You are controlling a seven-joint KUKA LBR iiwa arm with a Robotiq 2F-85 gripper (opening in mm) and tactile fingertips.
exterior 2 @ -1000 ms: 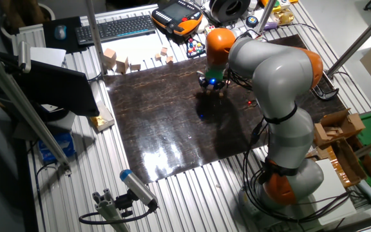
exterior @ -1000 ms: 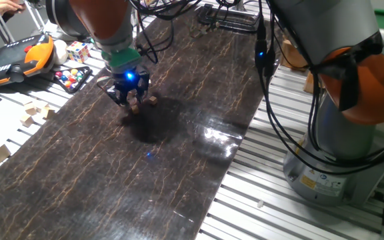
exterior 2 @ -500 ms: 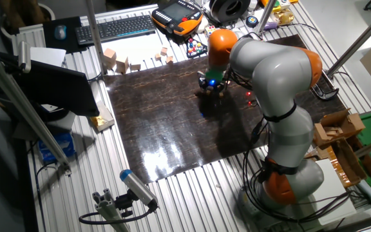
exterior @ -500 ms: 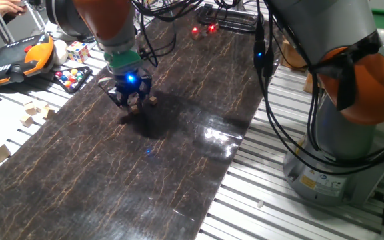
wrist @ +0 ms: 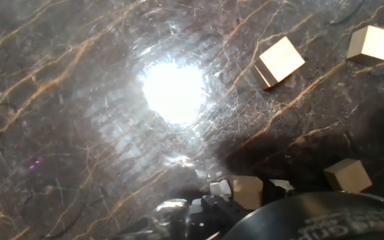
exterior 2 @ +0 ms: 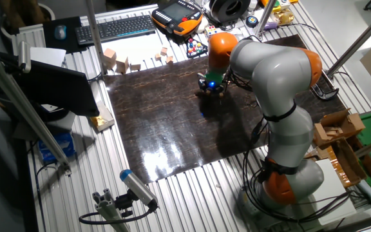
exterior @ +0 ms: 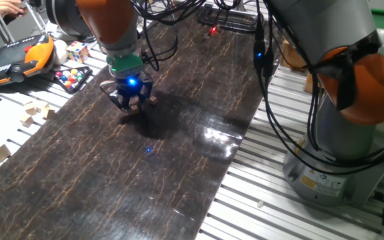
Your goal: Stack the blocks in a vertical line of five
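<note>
Four blocks show in my hand view on the dark bench: one block sits right at the end effector, seemingly pinched between its fingers, though I cannot tell for sure. A second block lies just to its right. Two more, a nearer one and a far one, lie ahead and to the right, well apart from it. No stack exists yet, so I judge the coming move heads right, toward that neighbour.
</note>
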